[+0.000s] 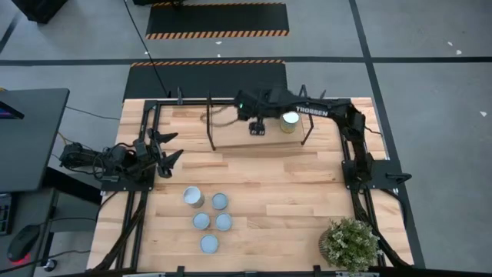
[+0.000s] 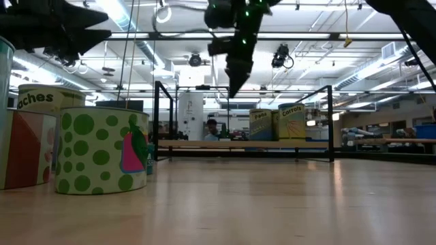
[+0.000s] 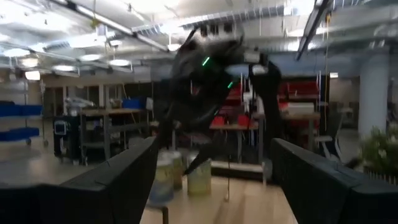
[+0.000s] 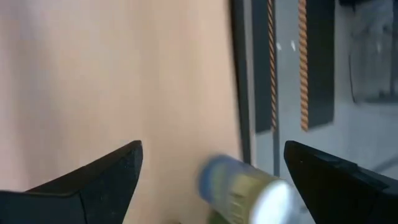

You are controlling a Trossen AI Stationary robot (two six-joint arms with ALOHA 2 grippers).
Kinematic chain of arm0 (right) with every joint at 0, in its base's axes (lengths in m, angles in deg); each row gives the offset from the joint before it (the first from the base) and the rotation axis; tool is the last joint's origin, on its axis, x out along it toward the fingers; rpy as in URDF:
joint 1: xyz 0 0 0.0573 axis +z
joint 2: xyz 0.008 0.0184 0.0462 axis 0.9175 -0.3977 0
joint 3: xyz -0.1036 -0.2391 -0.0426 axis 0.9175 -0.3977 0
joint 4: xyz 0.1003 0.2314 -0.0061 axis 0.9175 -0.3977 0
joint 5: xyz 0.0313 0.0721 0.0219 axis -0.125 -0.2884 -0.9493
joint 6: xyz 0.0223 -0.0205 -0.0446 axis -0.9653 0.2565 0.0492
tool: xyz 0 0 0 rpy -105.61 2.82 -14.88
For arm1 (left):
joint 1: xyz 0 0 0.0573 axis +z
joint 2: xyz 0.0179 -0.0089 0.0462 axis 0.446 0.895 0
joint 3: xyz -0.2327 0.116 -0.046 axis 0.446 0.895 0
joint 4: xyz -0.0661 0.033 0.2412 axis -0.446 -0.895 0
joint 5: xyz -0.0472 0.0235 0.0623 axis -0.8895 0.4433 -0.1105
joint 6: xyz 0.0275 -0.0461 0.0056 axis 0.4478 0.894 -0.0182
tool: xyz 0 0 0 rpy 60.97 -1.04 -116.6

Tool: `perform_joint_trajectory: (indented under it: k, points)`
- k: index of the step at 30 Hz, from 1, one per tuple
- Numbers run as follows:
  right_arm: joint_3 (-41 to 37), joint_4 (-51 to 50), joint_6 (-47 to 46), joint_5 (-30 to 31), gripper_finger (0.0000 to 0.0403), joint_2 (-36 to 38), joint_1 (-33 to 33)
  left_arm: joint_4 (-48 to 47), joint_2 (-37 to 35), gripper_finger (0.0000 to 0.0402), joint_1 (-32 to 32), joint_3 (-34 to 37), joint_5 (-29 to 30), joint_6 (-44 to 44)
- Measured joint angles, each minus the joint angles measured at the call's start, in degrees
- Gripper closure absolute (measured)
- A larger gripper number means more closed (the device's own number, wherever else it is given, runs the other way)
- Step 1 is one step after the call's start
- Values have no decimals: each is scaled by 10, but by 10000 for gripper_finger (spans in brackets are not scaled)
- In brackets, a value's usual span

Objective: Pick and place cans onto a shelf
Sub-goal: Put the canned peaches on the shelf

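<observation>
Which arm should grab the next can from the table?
Right, probably: the open left gripper waits beside the five cans on the table, while the open right gripper is at work over the shelf.

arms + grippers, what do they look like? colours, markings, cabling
Both arms are black. The right arm carries white TROSSEN lettering and a green light near its wrist. The left gripper and right gripper have dark, tapered wedge fingers. Black cables bunch at the left arm.

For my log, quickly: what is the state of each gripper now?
Left gripper: open, empty, at the table's left edge.
Right gripper: open, empty, above the shelf.
</observation>
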Motion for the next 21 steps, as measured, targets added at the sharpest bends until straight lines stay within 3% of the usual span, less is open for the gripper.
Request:
perform_joint_trajectory:
  k: [3,6,9,15,21]
  points:
    - [0,0,-14,-2,4,0,46,-70,0,87,0,-10,-2,28]
    - [0,-8,-34,-2,4,0,92,-149,3,93,-2,-48,-52,87]
    - [0,-20,-75,-5,5,0,132,-173,28,104,-8,-66,-84,117]
    - [-56,7,-129,19,14,11,206,-188,132,113,-30,-113,-86,129]
    - [-143,112,-146,28,27,44,260,-447,268,114,-59,-272,-111,207]
